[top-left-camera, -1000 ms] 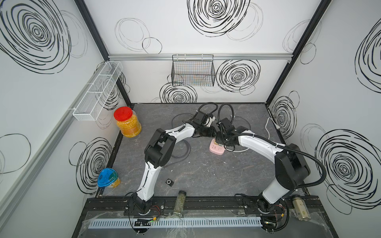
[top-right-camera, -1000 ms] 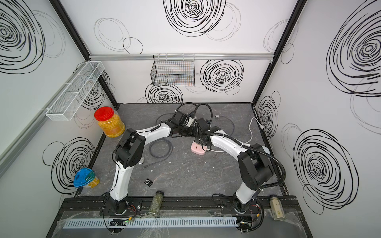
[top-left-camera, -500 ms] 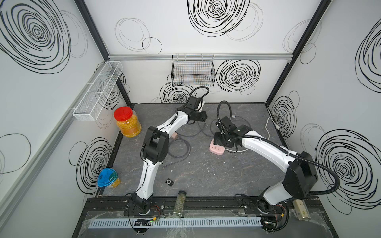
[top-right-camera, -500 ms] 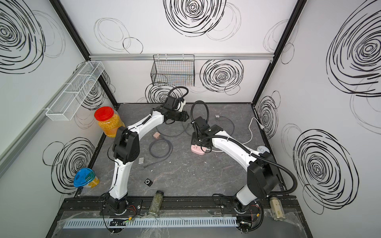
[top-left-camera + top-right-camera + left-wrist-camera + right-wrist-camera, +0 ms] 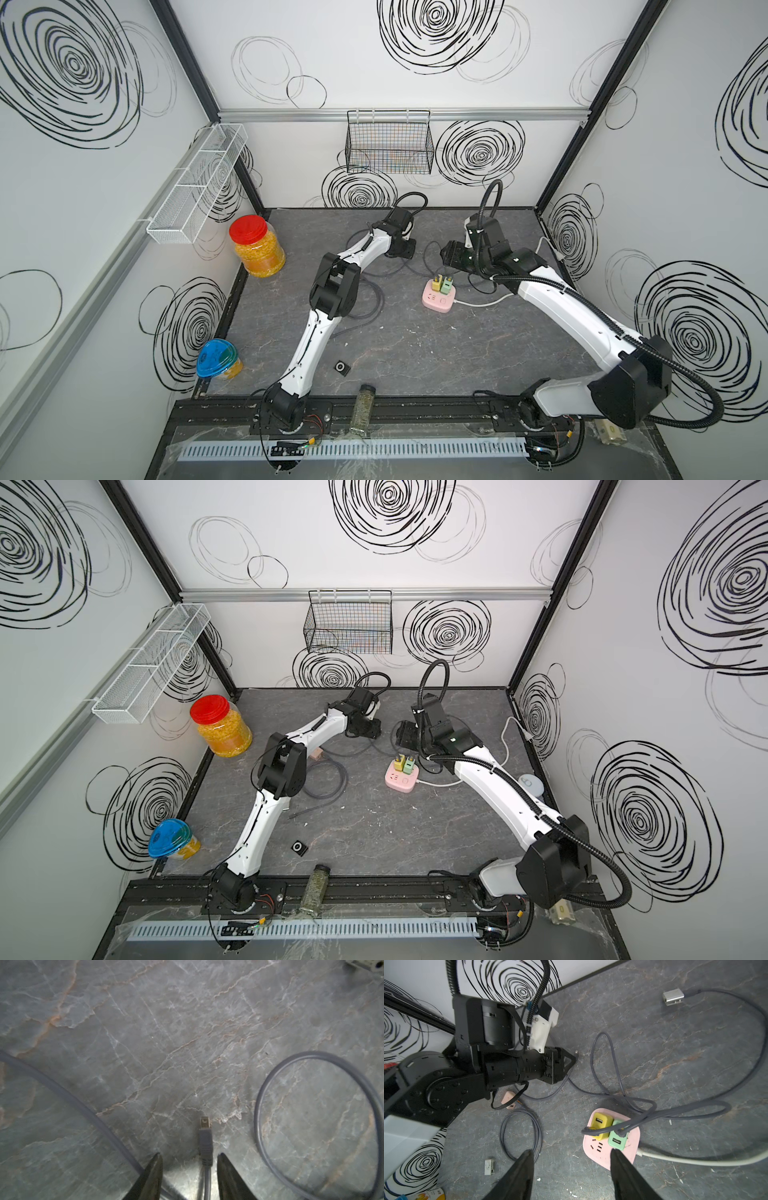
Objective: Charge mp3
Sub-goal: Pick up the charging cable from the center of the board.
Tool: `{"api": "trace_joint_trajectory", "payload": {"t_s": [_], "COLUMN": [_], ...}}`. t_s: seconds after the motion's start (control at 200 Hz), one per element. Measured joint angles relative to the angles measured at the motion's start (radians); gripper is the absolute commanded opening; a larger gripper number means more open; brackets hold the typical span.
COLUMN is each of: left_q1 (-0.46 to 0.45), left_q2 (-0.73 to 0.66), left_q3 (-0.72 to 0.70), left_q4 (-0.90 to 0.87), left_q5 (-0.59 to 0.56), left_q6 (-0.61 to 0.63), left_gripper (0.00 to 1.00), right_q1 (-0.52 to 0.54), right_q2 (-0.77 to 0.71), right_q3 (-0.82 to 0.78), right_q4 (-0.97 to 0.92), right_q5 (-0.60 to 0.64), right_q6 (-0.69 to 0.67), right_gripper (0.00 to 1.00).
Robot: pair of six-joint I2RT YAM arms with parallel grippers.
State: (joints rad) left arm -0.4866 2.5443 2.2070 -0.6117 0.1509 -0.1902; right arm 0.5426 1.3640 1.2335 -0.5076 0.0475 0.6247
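A pink power strip (image 5: 439, 296) (image 5: 604, 1153) lies mid-table with a yellow charger (image 5: 601, 1125) and a green charger (image 5: 617, 1136), grey cables running from both. My left gripper (image 5: 189, 1159) (image 5: 409, 249) is open low over the table. A free grey cable plug (image 5: 205, 1142) lies between its fingers, untouched. My right gripper (image 5: 571, 1153) (image 5: 451, 255) hangs open and empty above the strip. A silver clip mp3 player (image 5: 672, 997) lies with a grey cable in it. A pink player (image 5: 508, 1099) sits under the left arm. A small square player (image 5: 341, 367) (image 5: 489, 1166) lies near the front.
Grey cable loops (image 5: 328, 779) sprawl between the arms. The strip's white cord (image 5: 486, 301) runs right. A red-lidded jar (image 5: 257, 245) and a blue-lidded cup (image 5: 218, 363) stand at the left. A bottle (image 5: 363, 409) lies on the front rail. A wire basket (image 5: 388, 143) hangs on the back wall.
The two grippers were close together by the power strip; they have drawn apart, left toward the back wall, right toward the right. Both jaws have widened, and the plug lies free.
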Motion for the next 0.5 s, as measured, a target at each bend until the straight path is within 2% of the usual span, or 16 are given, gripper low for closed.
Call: {"api": "trace_joint_trajectory", "payload": {"t_s": [0.28, 0.5], "left_q1": [-0.03, -0.06], "left_q2": [0.008, 0.01], "left_q3": [0.002, 0.004], "left_q4": [-0.011, -0.02], "left_q5": [-0.014, -0.069], "left_q6": [0.009, 0.028], "left_gripper": [0.46, 0.25], "right_q1": [-0.032, -0.037], "right_q2": [-0.045, -0.045], "right_q3": [-0.072, -0.078], "right_q4": [0.053, 0.053], "right_q5": [-0.003, -0.005], "right_q6": [-0.005, -0.005], "right_gripper": [0.62, 0.62]}}
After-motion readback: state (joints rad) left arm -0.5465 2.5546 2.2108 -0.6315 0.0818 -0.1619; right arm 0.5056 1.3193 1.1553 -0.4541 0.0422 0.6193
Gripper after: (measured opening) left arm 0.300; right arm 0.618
